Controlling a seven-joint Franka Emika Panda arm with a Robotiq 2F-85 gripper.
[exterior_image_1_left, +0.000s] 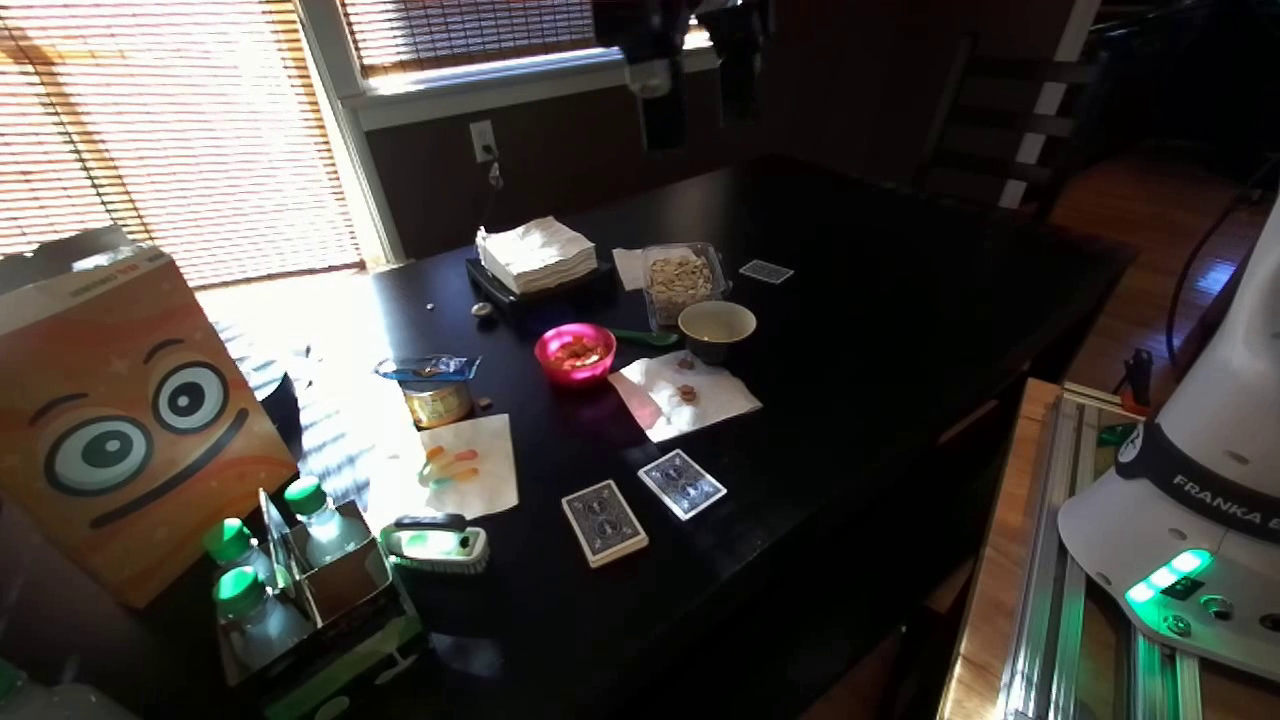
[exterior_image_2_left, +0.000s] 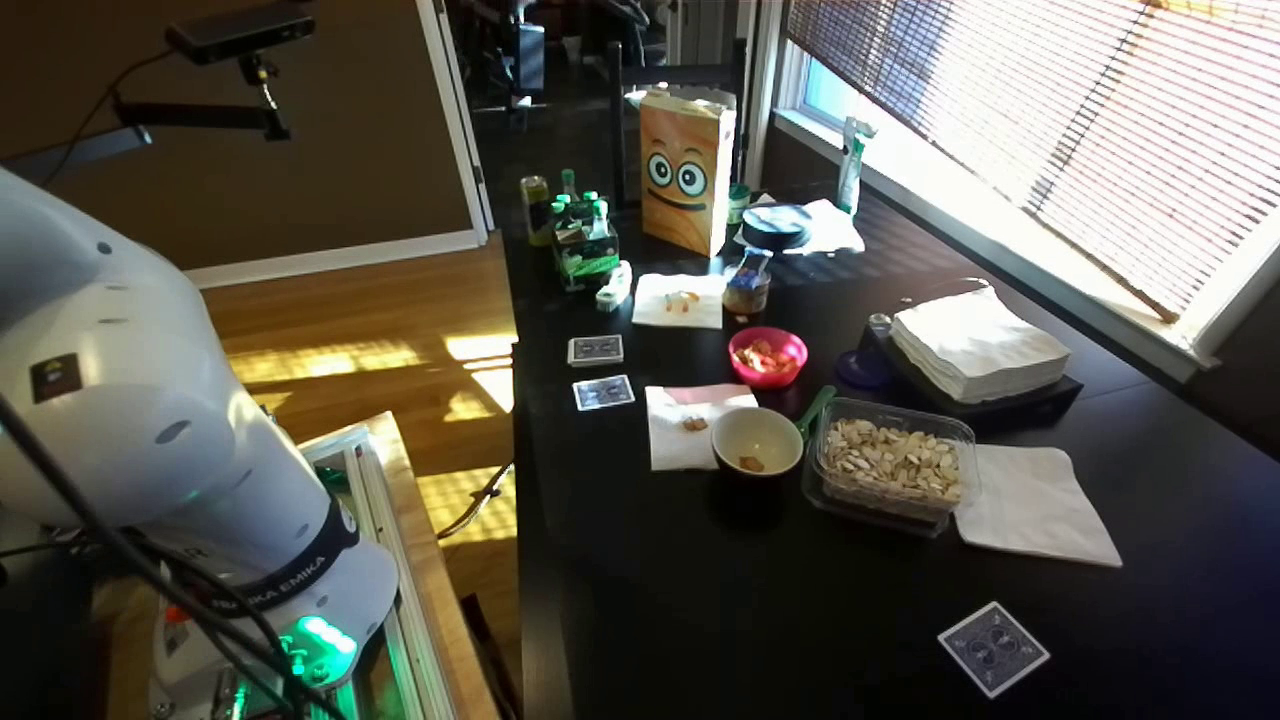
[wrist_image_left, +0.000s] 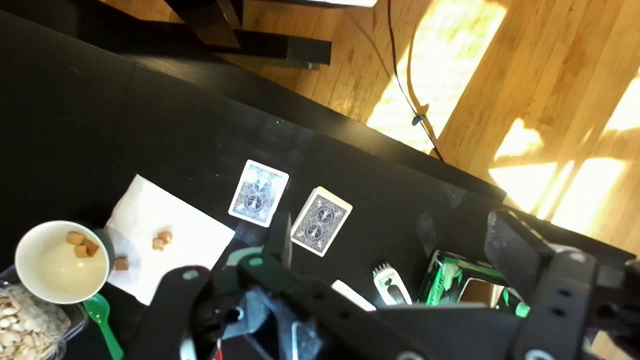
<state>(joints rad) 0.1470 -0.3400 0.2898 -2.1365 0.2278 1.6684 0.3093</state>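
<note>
In an exterior view, a carton (exterior_image_2_left: 680, 180) stands on the worktop (exterior_image_2_left: 650, 600) at upper centre, right of a bottle carrier (exterior_image_2_left: 590, 268). Left of centre, a deck (exterior_image_2_left: 596, 350) lies behind a card (exterior_image_2_left: 603, 392). At mid-frame, a bowl (exterior_image_2_left: 768, 438) sits between a napkin (exterior_image_2_left: 676, 450), left, and a tub (exterior_image_2_left: 880, 511), right. Beyond the tub, at right, napkins (exterior_image_2_left: 975, 345) rest on a holder (exterior_image_2_left: 1040, 396).

1. Reads "FRANKA E" in white capitals on the black band (exterior_image_1_left: 1228, 502) around the white robot arm (exterior_image_1_left: 1215, 420) in an exterior view; runs off at the view's edge.
2. Reads "EMIKA" in full on that band (exterior_image_2_left: 300, 578) in an exterior view, after a partly covered "FRANKA".
3. Carries a small line along the top of the orange box (exterior_image_1_left: 140, 400), too blurred to read.
4. Bears green print on the dark carton (wrist_image_left: 440, 287) in the wrist view, likewise illegible.
</note>
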